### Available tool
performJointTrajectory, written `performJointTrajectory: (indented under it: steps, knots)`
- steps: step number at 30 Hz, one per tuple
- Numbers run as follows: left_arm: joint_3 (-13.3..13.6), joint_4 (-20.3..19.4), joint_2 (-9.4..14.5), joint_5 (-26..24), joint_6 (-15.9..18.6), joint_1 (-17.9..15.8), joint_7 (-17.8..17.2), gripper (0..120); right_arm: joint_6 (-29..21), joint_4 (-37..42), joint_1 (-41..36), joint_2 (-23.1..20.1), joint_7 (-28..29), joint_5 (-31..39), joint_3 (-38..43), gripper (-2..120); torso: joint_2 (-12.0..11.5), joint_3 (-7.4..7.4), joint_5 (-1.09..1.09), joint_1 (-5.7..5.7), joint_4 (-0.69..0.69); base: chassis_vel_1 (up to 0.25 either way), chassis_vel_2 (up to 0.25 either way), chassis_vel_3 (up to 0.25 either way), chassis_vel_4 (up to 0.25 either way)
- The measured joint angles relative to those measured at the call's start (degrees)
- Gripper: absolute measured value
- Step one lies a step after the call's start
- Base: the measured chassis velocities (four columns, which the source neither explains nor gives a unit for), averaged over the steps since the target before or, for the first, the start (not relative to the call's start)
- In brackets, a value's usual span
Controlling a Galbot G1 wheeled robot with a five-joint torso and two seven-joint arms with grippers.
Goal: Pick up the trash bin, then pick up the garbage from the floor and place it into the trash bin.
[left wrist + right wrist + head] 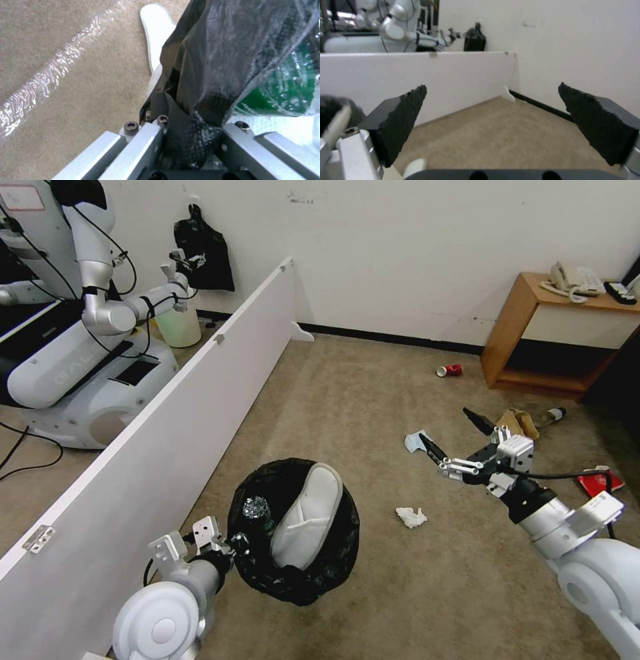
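Observation:
The trash bin (pixel 293 567), lined with a crinkly black bag, hangs low over the carpet at the front left. My left gripper (pixel 233 543) is shut on its rim; the left wrist view shows the bag (pixel 213 62) pinched between the jaws of that gripper (pixel 190 132). Inside the bin lie a white slipper (pixel 307 517) and a plastic bottle (pixel 257 510) with a green label (pixel 283 92). My right gripper (pixel 443 423) hovers open and empty above the carpet, its pads (pixel 403 120) wide apart. Garbage on the floor: white tissue (pixel 411 517), blue mask (pixel 413 441), brown paper bag (pixel 517 421), bottle (pixel 553 415), red can (pixel 450 371), red packet (pixel 600 481).
A long white partition board (pixel 167 433) runs along the left, with another robot (pixel 80 347) and a pale bucket (pixel 179 323) behind it. A wooden side table (pixel 533 333) with a phone stands at the back right by the wall. Open carpet lies between bin and litter.

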Motion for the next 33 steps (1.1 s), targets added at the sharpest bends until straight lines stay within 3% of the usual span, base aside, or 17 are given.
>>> performJointTrajectory:
  steps: [4,18,33]
  knots:
    - [-0.3,-0.4,-0.9,1.3,0.0,0.8,0.6,1,1.6,-0.4,-2.3,2.5,-0.1,-3.3,0.6,100,0.0,0.00,0.00,0.00,-0.01,0.000,0.000,0.000,0.000]
    - [-3.3,-2.5,-0.4,1.3,0.0,1.9,1.0,1,3.9,0.3,-6.1,8.2,-2.0,-8.7,3.6,100,0.0,0.00,0.01,0.00,-0.01,0.000,0.000,0.000,0.000]
    - [-3.7,-2.6,-1.5,2.4,0.0,2.4,1.2,1,4.5,0.7,-7.6,8.1,-2.9,-8.8,5.7,100,0.0,0.00,0.01,0.00,-0.01,0.000,0.000,0.000,0.000]
